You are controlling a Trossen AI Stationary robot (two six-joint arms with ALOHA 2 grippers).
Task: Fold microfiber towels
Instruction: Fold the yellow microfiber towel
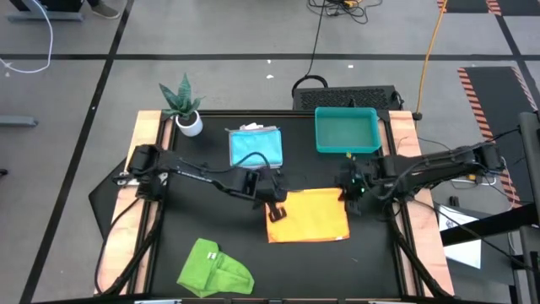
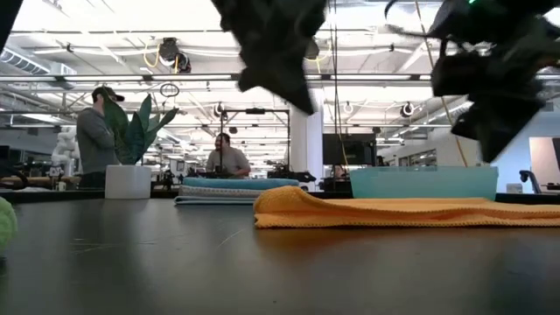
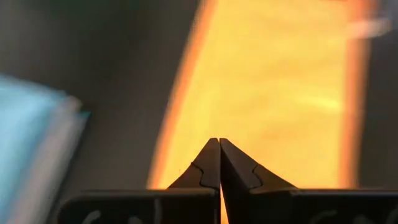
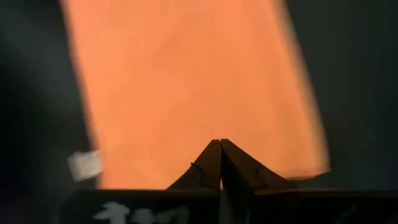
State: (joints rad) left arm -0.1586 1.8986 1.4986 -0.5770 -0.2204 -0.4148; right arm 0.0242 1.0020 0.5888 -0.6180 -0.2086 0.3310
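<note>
Lime green towel (image 1: 214,272) at the near edge, yellow-orange towel (image 1: 310,216) beyond, both grippers' jaws shut, empty, above it.

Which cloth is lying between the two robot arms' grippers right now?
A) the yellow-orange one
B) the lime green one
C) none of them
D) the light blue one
A: the yellow-orange towel lies flat between the left gripper and the right gripper, both shut and empty.
</note>
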